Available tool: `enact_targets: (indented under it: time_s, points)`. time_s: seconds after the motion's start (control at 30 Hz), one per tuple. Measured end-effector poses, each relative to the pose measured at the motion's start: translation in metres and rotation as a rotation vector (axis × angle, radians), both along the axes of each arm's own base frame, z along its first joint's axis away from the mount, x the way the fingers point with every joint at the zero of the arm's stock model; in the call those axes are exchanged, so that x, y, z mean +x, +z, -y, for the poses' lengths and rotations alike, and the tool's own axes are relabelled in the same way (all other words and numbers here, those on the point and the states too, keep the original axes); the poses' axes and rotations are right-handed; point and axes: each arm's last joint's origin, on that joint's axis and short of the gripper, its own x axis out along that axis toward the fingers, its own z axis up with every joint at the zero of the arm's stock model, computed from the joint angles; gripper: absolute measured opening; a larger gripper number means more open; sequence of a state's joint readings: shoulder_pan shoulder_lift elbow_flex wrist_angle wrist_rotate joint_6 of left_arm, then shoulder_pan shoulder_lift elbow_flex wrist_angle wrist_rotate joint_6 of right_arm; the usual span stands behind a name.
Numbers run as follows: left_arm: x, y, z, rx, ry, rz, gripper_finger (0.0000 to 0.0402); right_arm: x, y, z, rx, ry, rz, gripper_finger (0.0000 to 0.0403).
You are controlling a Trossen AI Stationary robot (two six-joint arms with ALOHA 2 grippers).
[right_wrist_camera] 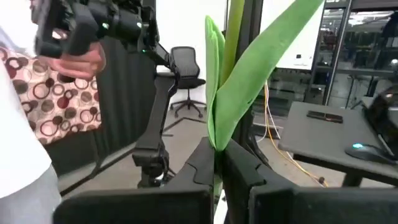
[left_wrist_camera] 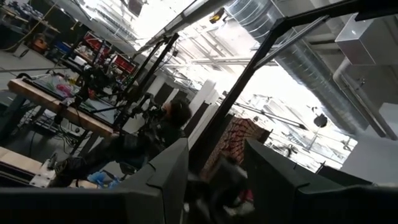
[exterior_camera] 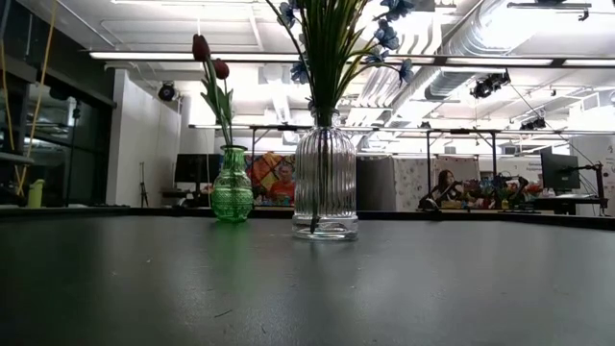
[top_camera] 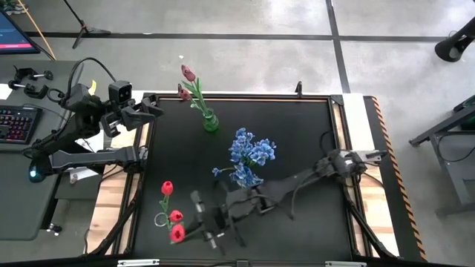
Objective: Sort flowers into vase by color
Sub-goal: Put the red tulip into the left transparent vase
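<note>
Red tulips [top_camera: 173, 216] at lower left of the table [top_camera: 297, 148].
Right gripper [right_wrist_camera: 217, 163] fingers clenched on their green stem; left gripper [top_camera: 152, 110] fingers parted, upper left.

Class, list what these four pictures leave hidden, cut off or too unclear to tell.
- Low view: the blue flowers in the clear vase are cut off by the top edge.
- Low view: neither gripper shows, nor the gripped red tulips.
- Right wrist view: the right gripper pinches a green stem; its blossom lies beyond the top edge.
- Left wrist view: the left gripper faces the room; no table is shown whole.
</note>
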State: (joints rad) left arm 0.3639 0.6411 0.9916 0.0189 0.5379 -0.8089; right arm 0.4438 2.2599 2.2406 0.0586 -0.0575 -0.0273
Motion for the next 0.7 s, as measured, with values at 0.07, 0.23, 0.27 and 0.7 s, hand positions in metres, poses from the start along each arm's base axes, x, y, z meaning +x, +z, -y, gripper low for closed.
enact_targets:
  time_s: [0.07, 0.23, 0.27, 0.7]
  points:
    - [0.000, 0.000, 0.000, 0.000, 0.000, 0.000, 0.0142, 0.013, -0.008, -0.006, 0.006, 0.006, 0.014, 0.0000]
    - [0.000, 0.000, 0.000, 0.003, -0.006, -0.001, 0.0142, 0.025, -0.024, -0.004, 0.118, -0.031, 0.186, 0.0000]
    - [0.000, 0.000, 0.000, 0.003, -0.007, -0.001, 0.0142, 0.026, -0.025, -0.001, 0.127, -0.065, 0.198, 0.0000]
    - [0.000, 0.000, 0.000, 0.001, -0.006, -0.001, 0.0142, 0.043, -0.039, 0.028, -0.040, -0.237, 0.152, 0.0000]
